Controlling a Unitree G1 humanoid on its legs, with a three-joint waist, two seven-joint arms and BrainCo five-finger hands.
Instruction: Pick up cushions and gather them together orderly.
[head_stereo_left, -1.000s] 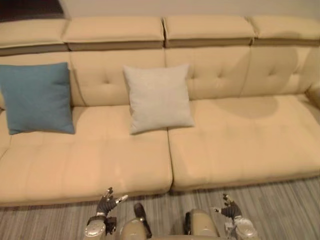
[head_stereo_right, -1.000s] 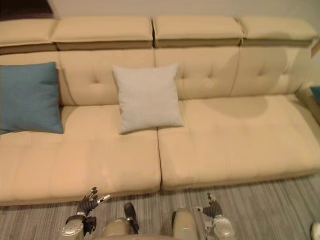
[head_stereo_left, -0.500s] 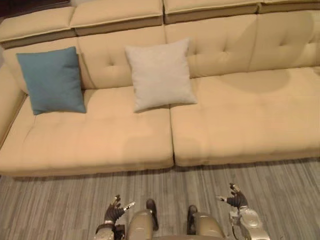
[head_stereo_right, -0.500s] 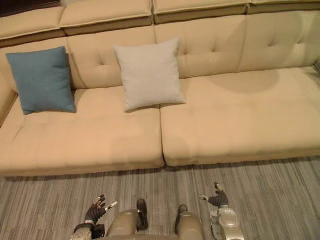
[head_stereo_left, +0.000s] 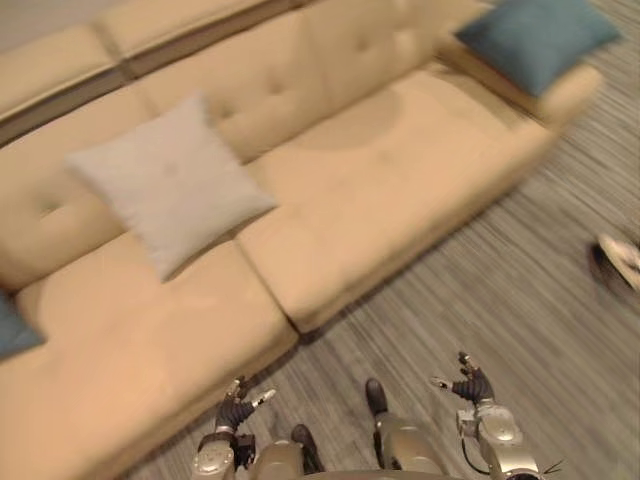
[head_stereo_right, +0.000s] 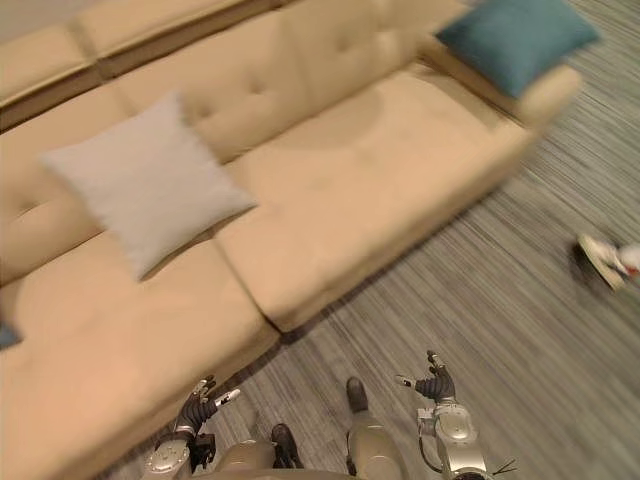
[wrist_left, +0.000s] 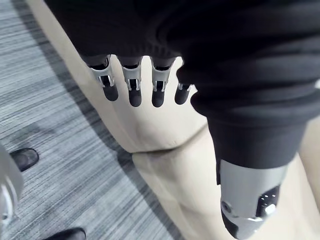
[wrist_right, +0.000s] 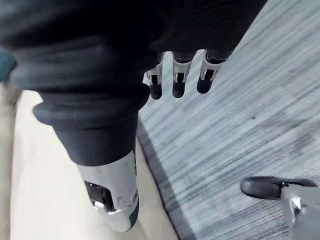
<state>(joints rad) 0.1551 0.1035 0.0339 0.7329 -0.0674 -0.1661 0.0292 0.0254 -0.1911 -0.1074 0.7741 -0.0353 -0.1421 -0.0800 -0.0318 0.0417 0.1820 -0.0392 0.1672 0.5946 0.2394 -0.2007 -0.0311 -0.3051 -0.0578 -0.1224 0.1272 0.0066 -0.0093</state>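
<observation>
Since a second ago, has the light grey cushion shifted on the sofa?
No. The light grey cushion still leans on the sofa backrest, its lower edge crossing the seat seam; the camera turned.

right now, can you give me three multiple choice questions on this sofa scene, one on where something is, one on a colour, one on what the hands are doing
1. Where does the fully seen teal cushion lie?
A) on the floor
B) on the end arm of the sofa
C) on a table

2. What colour is the middle cushion, leaning on the backrest?
A) red
B) light grey
C) black

3. How are the left hand and the right hand?
A) both open, holding nothing
B) left shut on a cushion
C) right shut on a cushion

Answers:
1 B: it rests on the raised arm at the sofa's far end.
2 B: it shows pale grey against the beige backrest.
3 A: both wrist views show relaxed fingers with nothing between them, low in front of the sofa.
</observation>
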